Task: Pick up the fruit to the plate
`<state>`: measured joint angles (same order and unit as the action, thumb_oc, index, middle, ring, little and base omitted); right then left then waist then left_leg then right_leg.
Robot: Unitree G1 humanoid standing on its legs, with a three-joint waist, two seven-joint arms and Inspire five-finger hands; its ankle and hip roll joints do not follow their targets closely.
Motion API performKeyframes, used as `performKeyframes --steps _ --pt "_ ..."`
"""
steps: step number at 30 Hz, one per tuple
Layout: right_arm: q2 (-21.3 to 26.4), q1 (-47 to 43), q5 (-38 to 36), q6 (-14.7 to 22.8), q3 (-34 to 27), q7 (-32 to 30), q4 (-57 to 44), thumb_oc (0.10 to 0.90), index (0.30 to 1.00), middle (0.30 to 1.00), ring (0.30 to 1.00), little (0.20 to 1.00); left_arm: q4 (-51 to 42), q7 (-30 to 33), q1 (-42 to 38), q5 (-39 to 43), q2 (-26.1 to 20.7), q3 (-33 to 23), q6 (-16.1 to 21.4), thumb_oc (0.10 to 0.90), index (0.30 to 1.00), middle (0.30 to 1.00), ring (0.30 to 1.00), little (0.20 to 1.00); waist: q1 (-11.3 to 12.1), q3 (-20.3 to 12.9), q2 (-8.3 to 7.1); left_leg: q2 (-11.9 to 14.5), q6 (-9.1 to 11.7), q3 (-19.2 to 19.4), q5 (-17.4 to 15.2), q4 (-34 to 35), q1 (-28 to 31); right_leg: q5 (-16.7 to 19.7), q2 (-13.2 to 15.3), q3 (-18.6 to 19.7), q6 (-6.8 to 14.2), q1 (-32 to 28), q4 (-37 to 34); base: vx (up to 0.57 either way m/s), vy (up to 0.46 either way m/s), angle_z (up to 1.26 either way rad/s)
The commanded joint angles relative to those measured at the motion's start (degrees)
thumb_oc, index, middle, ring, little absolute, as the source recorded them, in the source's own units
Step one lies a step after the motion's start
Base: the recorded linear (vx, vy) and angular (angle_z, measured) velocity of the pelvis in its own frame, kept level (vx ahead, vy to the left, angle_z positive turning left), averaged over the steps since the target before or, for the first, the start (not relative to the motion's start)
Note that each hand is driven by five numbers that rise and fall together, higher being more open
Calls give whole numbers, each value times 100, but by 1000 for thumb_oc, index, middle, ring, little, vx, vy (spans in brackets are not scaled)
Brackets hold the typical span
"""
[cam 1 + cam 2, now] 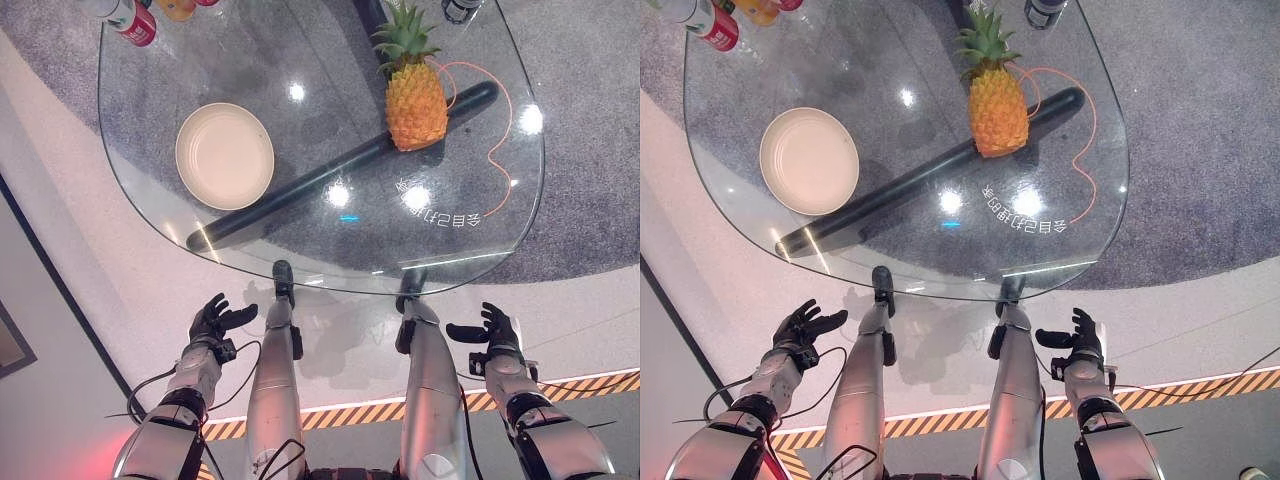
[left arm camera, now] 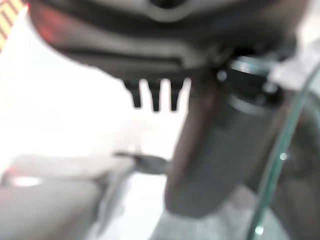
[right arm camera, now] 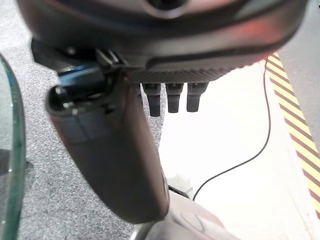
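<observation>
The left hand point(image 1: 213, 318) hangs open below the glass table's point(image 1: 150, 190) near edge; the cream plate point(image 1: 224, 155) lies at its twelve o'clock. The pineapple point(image 1: 415, 102) lies on its side, crown away, at eleven o'clock from the nearer, open right hand point(image 1: 497, 336).

On the table point(image 1: 480, 240), the plate point(image 1: 224, 155) lies to the left and the pineapple point(image 1: 415, 100) lies well apart to the right; bottles point(image 1: 135, 20) cluster at the far left edge.
</observation>
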<state>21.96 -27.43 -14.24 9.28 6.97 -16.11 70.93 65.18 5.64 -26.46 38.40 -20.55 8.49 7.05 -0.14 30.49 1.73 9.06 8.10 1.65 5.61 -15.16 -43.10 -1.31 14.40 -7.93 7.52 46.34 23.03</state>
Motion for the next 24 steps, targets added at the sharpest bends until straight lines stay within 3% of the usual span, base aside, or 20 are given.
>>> performKeyframes --steps 1,6,13,24 --pt "176 290 -330 40 -15 -232 -106 800 900 900 900 900 275 125 222 -117 -182 -58 134 800 900 900 900 900 69 -70 -84 -110 -231 -230 -266 -623 -411 317 -10 103 -20 118 159 0 0 0" --pt "243 234 -450 2 -16 -258 -99 800 900 900 900 900 307 3 224 -167 -199 -2 149 800 900 900 900 900 79 -70 -88 -128 -227 -227 -254 -579 -398 354 -12 88 -11 86 67 0 0 0" --pt "718 145 -1039 -50 -461 -697 85 800 900 900 900 900 345 -148 254 -290 -287 113 145 800 900 900 900 900 103 -70 -135 -123 -230 -220 -282 -542 -331 416 -11 25 26 -47 -65 2 -6 0" --pt "1738 -328 -1929 522 -1286 -1758 -240 800 900 900 900 900 330 -351 329 -402 -573 321 77 800 900 900 900 900 163 -70 -270 -99 -267 -256 -361 -529 -239 578 -8 -119 111 -252 -243 17 -53 3"
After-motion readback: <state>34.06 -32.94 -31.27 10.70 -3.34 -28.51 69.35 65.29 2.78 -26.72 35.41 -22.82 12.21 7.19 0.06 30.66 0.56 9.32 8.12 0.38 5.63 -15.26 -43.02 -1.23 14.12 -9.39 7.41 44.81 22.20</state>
